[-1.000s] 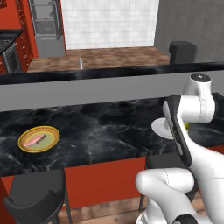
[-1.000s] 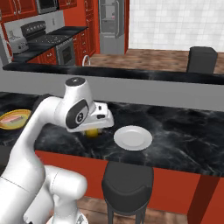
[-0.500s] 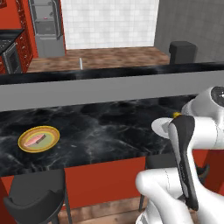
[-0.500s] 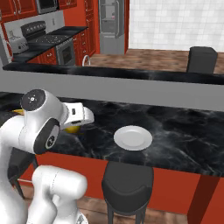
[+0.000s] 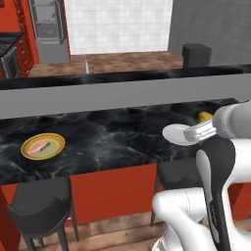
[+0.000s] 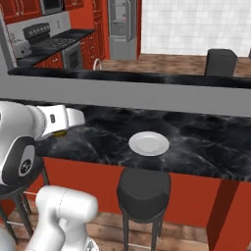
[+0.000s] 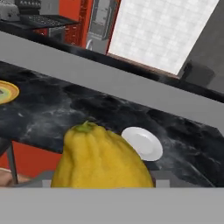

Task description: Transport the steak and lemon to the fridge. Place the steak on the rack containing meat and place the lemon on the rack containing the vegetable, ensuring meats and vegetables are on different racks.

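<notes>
Lemon point(image 7: 103, 159) now lifted off black marble counter point(image 5: 112, 139), gripped in claw point(image 7: 103, 183); red cabinets point(image 6: 100, 34) behind.

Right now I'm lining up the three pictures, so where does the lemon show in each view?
Left base view: the lemon peeks out at right, beside the arm, just right of the white plate.
Right base view: a sliver of it shows at left, under the arm.
Hand view: it fills the bottom centre, close to the camera.
Shared landmark: the white plate on the black counter.
</notes>
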